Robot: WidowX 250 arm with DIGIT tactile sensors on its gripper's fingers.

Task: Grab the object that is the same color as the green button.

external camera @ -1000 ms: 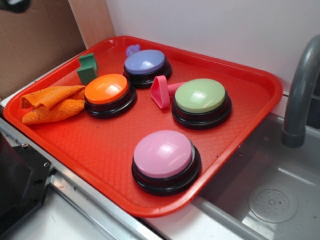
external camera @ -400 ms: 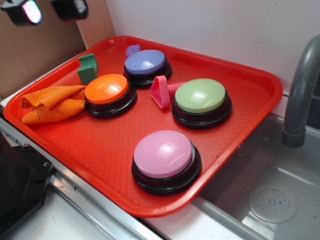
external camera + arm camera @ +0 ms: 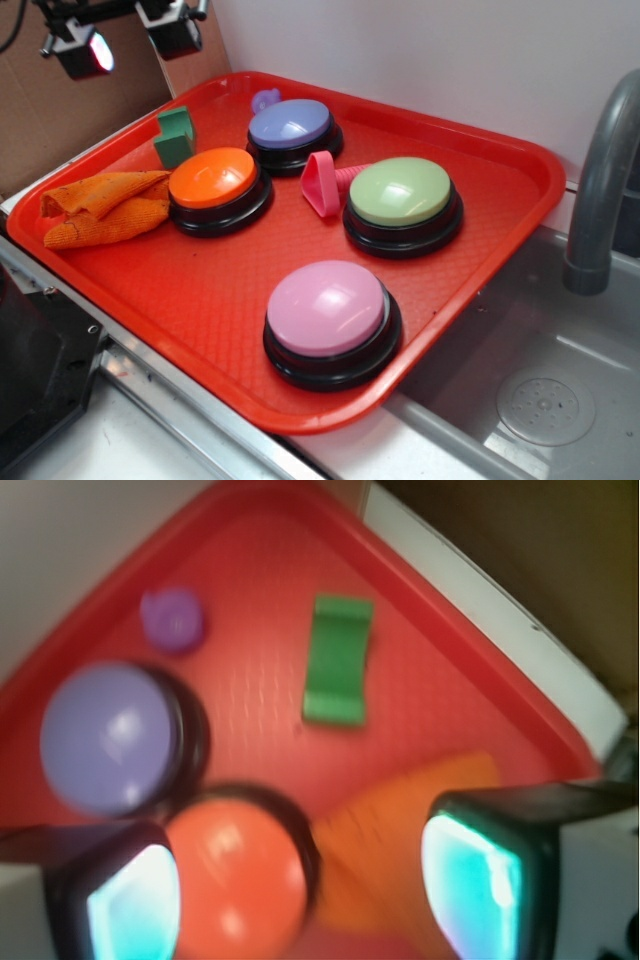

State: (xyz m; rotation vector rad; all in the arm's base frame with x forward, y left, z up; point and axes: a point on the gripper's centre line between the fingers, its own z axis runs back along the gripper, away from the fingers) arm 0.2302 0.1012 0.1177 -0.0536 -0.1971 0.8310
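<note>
The small dark green notched block [image 3: 175, 137] stands at the tray's far left corner, behind the orange button; it shows in the wrist view [image 3: 337, 661] near the middle top. The pale green button [image 3: 401, 194] sits right of centre on the red tray [image 3: 190, 290]. My gripper [image 3: 128, 42] hangs high at the top left, up and left of the block, open and empty. In the wrist view my gripper [image 3: 305, 890] has its two fingers wide apart over the orange button and cloth.
An orange button [image 3: 212, 180], a purple button [image 3: 290, 125], a pink button [image 3: 326, 308] and a pink cone [image 3: 325, 181] are on the tray. An orange cloth [image 3: 105, 205] lies at the left. A small purple piece [image 3: 265, 99] lies at the back. A sink and faucet [image 3: 600, 190] are right.
My gripper has come into the exterior view at the top left and moved right and down toward the tray. The objects on the tray have not moved.
</note>
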